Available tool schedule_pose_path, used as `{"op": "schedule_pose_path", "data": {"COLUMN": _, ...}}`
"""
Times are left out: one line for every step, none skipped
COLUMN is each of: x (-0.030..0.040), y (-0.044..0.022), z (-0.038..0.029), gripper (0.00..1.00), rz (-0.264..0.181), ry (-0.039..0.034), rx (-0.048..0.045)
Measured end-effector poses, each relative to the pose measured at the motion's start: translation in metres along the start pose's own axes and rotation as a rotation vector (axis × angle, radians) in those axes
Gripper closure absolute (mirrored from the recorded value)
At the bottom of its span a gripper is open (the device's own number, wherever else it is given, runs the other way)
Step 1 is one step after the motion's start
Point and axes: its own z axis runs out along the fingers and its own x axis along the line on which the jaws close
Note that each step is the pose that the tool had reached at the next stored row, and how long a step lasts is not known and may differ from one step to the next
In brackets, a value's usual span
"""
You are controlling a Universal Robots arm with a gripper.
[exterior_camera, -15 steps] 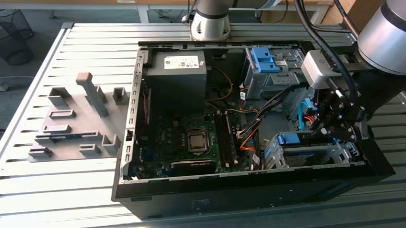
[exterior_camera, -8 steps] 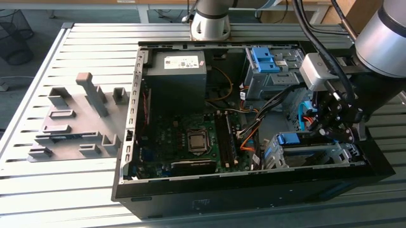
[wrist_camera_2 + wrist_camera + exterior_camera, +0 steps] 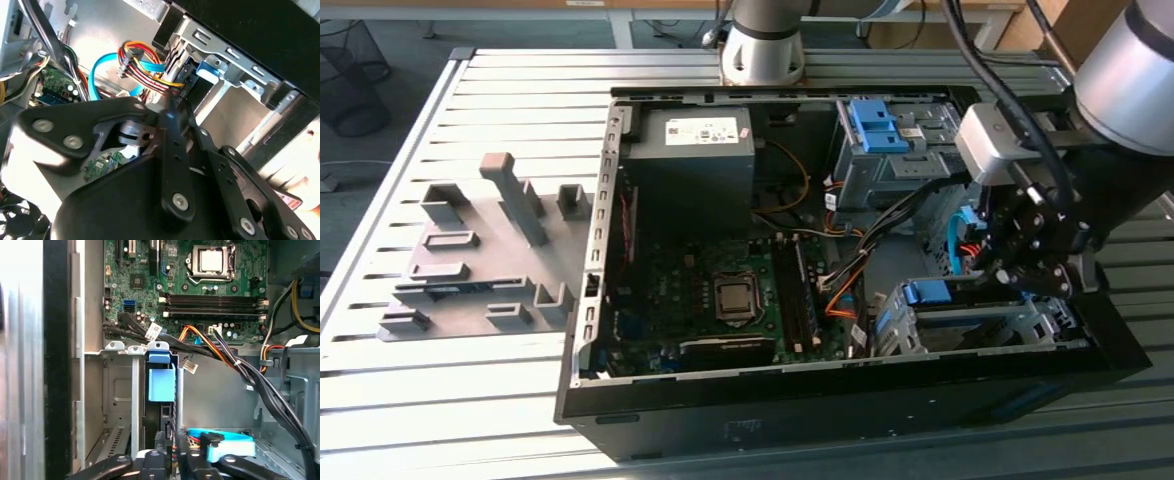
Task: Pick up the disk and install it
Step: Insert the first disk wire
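Note:
The disk (image 3: 161, 382) stands edge-on in a slot of the metal drive cage (image 3: 117, 385), inside the open computer case (image 3: 594, 300). Its blue plastic frame end faces the motherboard. In the exterior view the blue end of the disk (image 3: 938, 292) shows at the cage (image 3: 987, 325), in the case's near corner on the exterior view's right. My gripper (image 3: 167, 441) reaches down into that corner and is shut on the disk's other end. In the second wrist view the black gripper (image 3: 175, 102) points at the blue tab of the disk (image 3: 207, 70).
A dark grey power supply (image 3: 691, 150) sits at the case's far side, above the motherboard (image 3: 707, 290). Bundled cables (image 3: 215, 347) and a blue flat cable (image 3: 225, 440) run beside the cage. A second cage with blue clips (image 3: 881, 125) stands farther back. A grey slotted fixture (image 3: 480, 250) lies on the table.

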Motion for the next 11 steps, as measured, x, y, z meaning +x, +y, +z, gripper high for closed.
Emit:
{"op": "schedule_pose_path", "data": {"x": -0.0001, "y": -0.0001, "z": -0.0033, "gripper": 0.76, "rz": 0.000, "ry": -0.0005, "rx": -0.0001}}
{"op": "schedule_pose_path", "data": {"x": -0.0001, "y": -0.0002, "z": -0.0060, "gripper": 0.76, "rz": 0.000, "ry": -0.0009, "rx": -0.0004}}
{"op": "schedule_pose_path", "data": {"x": -0.0003, "y": -0.0002, "z": -0.0084, "gripper": 0.76, "rz": 0.000, "ry": -0.0010, "rx": -0.0009}}
{"op": "schedule_pose_path", "data": {"x": -0.0003, "y": -0.0003, "z": -0.0098, "gripper": 0.76, "rz": 0.000, "ry": -0.0007, "rx": -0.0013}}
{"op": "schedule_pose_path", "data": {"x": -0.0003, "y": -0.0003, "z": -0.0099, "gripper": 0.76, "rz": 0.000, "ry": -0.0011, "rx": -0.0015}}
{"op": "schedule_pose_path", "data": {"x": -0.0003, "y": -0.0003, "z": -0.0099, "gripper": 0.78, "rz": 0.000, "ry": -0.0011, "rx": -0.0015}}
{"op": "schedule_pose_path", "data": {"x": -0.0003, "y": -0.0003, "z": -0.0099, "gripper": 0.84, "rz": 0.000, "ry": -0.0012, "rx": -0.0016}}
{"op": "schedule_pose_path", "data": {"x": -0.0003, "y": -0.0003, "z": -0.0100, "gripper": 0.84, "rz": 0.000, "ry": -0.0011, "rx": -0.0016}}
{"op": "schedule_pose_path", "data": {"x": -0.0003, "y": -0.0003, "z": -0.0100, "gripper": 0.89, "rz": 0.000, "ry": -0.0011, "rx": -0.0017}}
{"op": "schedule_pose_path", "data": {"x": -0.0003, "y": -0.0003, "z": -0.0100, "gripper": 0.89, "rz": 0.000, "ry": -0.0010, "rx": -0.0017}}
{"op": "schedule_pose_path", "data": {"x": -0.0003, "y": -0.0003, "z": -0.0100, "gripper": 0.89, "rz": 0.000, "ry": -0.0009, "rx": -0.0017}}
